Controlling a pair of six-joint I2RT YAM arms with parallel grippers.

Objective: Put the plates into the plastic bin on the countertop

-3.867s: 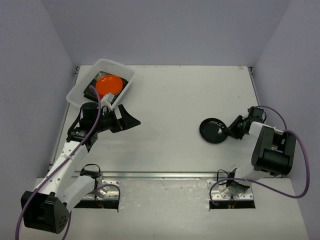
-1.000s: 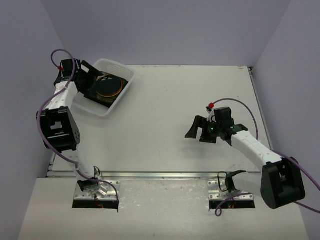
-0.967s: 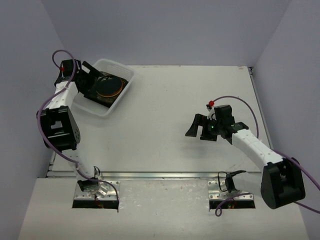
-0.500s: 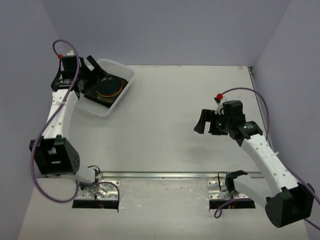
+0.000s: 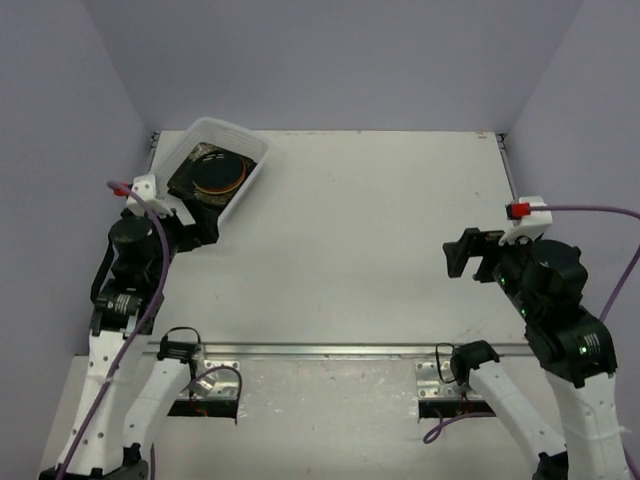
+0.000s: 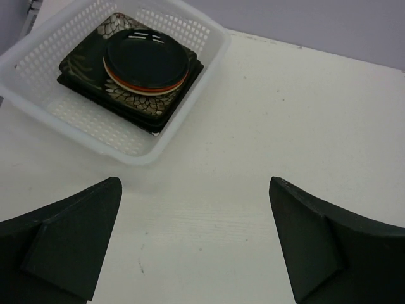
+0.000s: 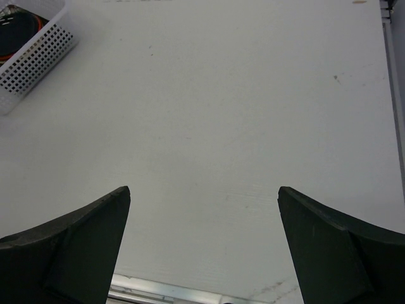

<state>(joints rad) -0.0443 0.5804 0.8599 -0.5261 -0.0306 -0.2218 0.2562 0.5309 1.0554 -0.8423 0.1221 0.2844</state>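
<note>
The plastic bin (image 6: 88, 123) sat at the far left corner of the countertop (image 5: 380, 200), turned askew to the walls, its translucent white sides pierced with a grid of small holes. All the plates in view lay stacked inside it. A round black plate (image 6: 147, 58) was on top, glossy and dark. An orange plate (image 6: 144, 85) showed only as a thin bright edge beneath it, with a pale rim under that which may have been a cream one, though too little showed to be sure. Below these lay a square black plate with white flowers (image 6: 115, 26), level on the bin's floor, and more dark square edges under it.

The left gripper (image 6: 193, 183) hung above the countertop just near of the bin, pointing toward it, its two dark fingers (image 6: 69, 234) spread wide with nothing between them. In the overhead view the left arm rose from its base and bent forward along the left wall.

The right gripper (image 7: 204, 190) was raised over the right side of the countertop, well apart from the bin, facing left. Its fingers (image 7: 329, 247) were likewise spread wide and empty, with only bare white surface beneath.
</note>
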